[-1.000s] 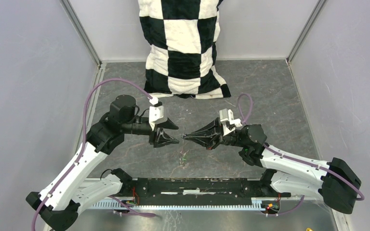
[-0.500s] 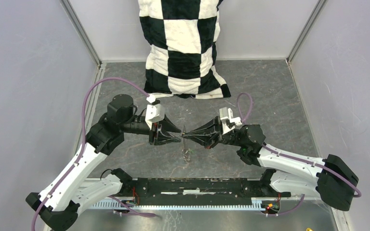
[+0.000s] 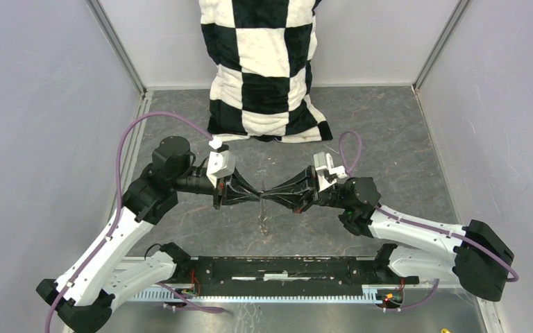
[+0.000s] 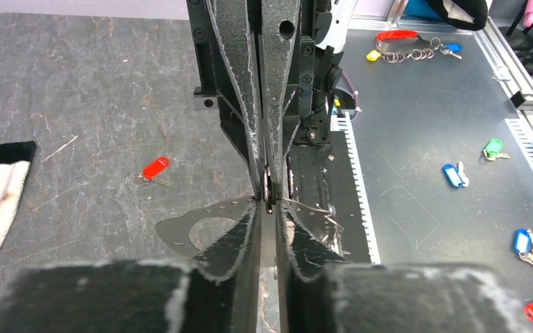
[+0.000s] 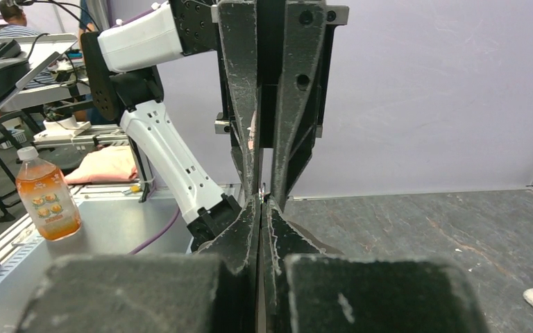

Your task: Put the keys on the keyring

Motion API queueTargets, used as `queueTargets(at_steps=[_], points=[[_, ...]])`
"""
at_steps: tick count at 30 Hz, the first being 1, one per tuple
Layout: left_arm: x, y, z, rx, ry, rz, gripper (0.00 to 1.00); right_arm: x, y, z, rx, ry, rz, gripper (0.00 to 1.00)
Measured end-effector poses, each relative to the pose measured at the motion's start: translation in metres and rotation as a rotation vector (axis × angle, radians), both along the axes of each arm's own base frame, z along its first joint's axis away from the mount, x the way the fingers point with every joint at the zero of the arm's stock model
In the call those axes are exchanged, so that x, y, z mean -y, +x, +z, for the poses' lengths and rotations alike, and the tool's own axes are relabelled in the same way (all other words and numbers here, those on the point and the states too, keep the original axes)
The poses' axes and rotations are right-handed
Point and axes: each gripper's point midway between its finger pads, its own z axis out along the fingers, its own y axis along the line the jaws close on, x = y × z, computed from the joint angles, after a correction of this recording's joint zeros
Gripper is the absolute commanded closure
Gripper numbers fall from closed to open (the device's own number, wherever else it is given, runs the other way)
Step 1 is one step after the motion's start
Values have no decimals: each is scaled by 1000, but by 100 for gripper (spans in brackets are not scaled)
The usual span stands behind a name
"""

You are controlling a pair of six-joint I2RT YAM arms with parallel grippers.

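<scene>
Two grippers are hovering tip to tip over the table (image 3: 388,139). The left gripper (image 3: 254,196) & right gripper (image 3: 271,196) are both squeezed narrow, pinching the keyring (image 3: 264,219), which is dangling just below. They're blocking the grip pt; what's hanging on the ring is too small to tell. The red key (image 4: 155,168) is lying on the table, far side. A checkered pillow (image 3: 267,69) is leaning at the far wall.

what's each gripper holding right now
Left gripper: closed, pinching the thin keyring at its tips.
Right gripper: closed on the same keyring, tip to tip with the left.
</scene>
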Motion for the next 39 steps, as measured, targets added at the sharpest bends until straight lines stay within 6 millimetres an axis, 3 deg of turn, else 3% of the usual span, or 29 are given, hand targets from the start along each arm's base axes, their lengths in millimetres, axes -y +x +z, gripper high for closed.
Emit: queueTargets(at_steps=[6,14,18,20,27,39], points=[[0,-2,0,-2,0,-7,98,-2,-3,1,-10,9,27,99],[-4,-8,4,65,-15,-31,98,-5,-10,6,2,10,82,99],[-6,-8,3,92,-8,-38,94,-7,-12,5,10,-9,100,98],[-6,-9,2,101,-4,-41,98,-7,-15,4,15,-18,113,93],[-8,-8,3,207,-9,-58,98,-10,-21,6,46,-48,146,62],[-24,-14,1,688,-44,-125,98,1,-15,23,209,-151,31,55]])
